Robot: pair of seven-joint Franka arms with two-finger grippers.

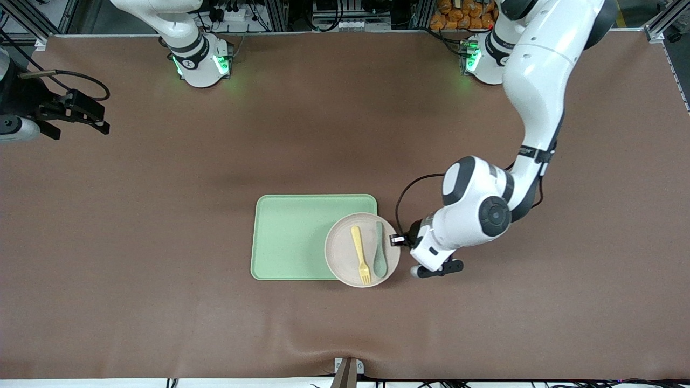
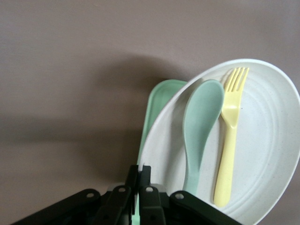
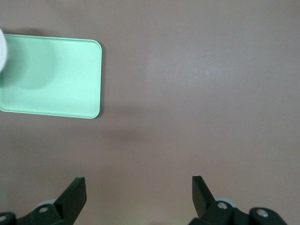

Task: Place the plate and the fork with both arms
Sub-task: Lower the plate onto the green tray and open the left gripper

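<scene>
Left arm: I see it reach from its base at the top of the front view, elbow bent high, forearm folded down and back toward the plate, wrist low over the counter (image 1: 161,302).
Left gripper (image 1: 401,240): I have it pinched tight on the plate's rim at the edge toward the left arm's end of the counter; in the left wrist view the fingers (image 2: 145,176) meet on the rim with no gap.
Plate (image 1: 345,258): off-white, round; part of it overlaps the tray's corner and the rest juts out past the tray toward the left arm's end. It is lifted off the counter.
Fork (image 1: 360,253): pale yellow, lying in the plate with its tines toward the front camera.
Spoon (image 1: 380,253): grey-green, in the plate just beside the fork, on the side toward the left gripper, bowl toward the front camera.
Tray (image 1: 291,237): light green, rectangular, flat on the counter near its middle.
Right arm: I see it waiting at its own end of the counter, well apart from the tray.
Right gripper (image 1: 81,116): held above bare counter, fingers (image 3: 75,197) spread wide with nothing between them; its wrist view shows the tray off to one side.
</scene>
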